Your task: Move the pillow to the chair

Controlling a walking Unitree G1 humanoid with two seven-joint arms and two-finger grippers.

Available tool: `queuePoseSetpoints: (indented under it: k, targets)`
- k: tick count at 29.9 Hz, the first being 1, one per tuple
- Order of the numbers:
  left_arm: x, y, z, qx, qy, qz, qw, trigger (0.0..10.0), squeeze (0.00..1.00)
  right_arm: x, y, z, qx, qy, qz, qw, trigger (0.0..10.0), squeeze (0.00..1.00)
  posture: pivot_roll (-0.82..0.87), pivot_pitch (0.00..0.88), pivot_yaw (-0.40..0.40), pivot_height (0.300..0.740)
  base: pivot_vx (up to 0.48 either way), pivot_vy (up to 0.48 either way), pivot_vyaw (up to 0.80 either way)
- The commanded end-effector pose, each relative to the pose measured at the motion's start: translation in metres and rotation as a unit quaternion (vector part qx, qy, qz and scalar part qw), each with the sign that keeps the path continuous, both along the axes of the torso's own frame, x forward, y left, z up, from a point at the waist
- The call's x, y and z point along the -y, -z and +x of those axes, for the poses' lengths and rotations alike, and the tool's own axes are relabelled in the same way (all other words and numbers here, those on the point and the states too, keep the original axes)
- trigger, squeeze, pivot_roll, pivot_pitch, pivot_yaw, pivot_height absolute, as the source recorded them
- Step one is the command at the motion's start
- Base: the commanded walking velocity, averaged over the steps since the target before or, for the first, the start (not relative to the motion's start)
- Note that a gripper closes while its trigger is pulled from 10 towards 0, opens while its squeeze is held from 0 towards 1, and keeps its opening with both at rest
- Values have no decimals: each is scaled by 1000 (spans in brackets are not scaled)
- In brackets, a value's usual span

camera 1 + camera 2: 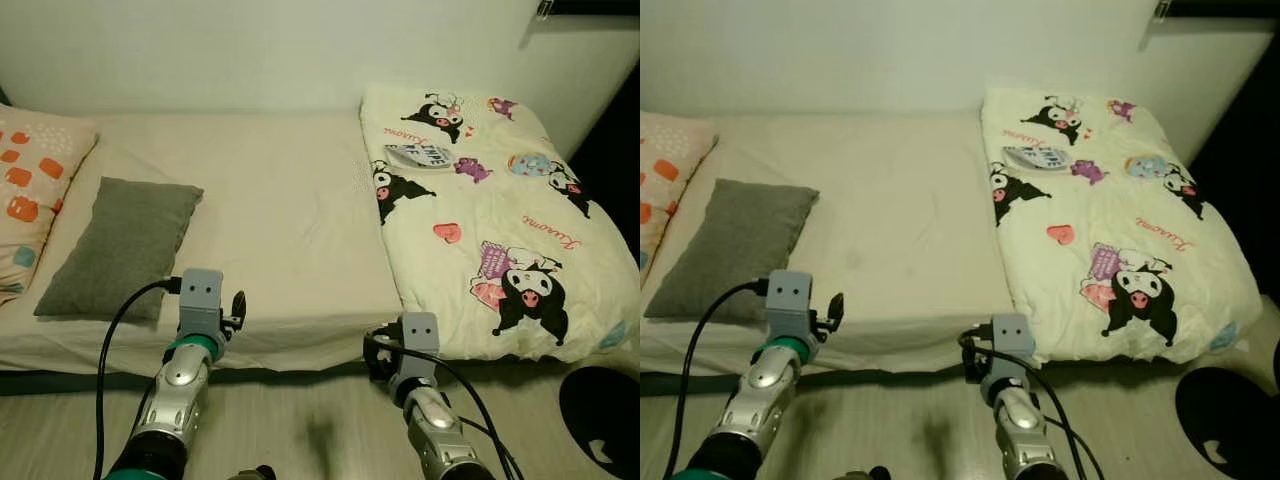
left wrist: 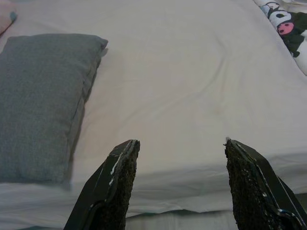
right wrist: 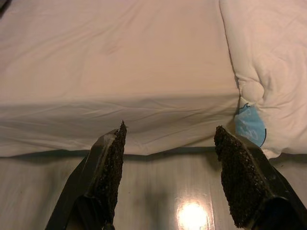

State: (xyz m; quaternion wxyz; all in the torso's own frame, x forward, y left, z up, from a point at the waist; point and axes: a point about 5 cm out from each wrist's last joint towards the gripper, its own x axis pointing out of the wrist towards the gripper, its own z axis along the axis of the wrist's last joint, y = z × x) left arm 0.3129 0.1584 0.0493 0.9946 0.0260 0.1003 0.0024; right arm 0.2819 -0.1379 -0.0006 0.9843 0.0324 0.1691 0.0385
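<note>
A grey pillow (image 1: 120, 245) lies flat on the left part of the bed (image 1: 290, 210), close to its front edge; it also shows in the left wrist view (image 2: 41, 103). My left gripper (image 2: 180, 143) is open and empty. It hovers at the bed's front edge, just right of the pillow's near corner and apart from it. My left arm (image 1: 190, 350) reaches up from below. My right gripper (image 3: 170, 129) is open and empty too. It is held low over the floor in front of the mattress edge, at the near left corner of the quilt. No chair is in view.
A pale pillow with orange patches (image 1: 25, 190) leans at the bed's far left, beside the grey one. A cream quilt with cartoon prints (image 1: 480, 200) covers the bed's right half. Wooden floor (image 1: 310, 430) runs along the front; a dark round object (image 1: 600, 415) sits at lower right.
</note>
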Motion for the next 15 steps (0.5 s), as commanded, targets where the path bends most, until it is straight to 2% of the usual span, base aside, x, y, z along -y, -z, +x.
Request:
queuePoseSetpoints:
  k: [1, 9, 15]
  targets:
    - [-4, 1, -3, -4, -1, 2, 1000, 10000, 0, -2, 5, -4, -12, -3, 0, 1000, 10000, 0, 51, 0, 101, 740, 285, 0, 0]
    - [-8, -3, -1, 3, 2, 2, 1000, 10000, 0, -8, 3, -1, -9, -13, 4, 1000, 10000, 0, 63, 0, 108, 740, 315, 0, 0]
    - [-9, -4, -1, 4, 3, 3, 1000, 10000, 0, -11, 1, 0, -6, -16, 6, 1000, 10000, 0, 66, 0, 113, 740, 345, 0, 800]
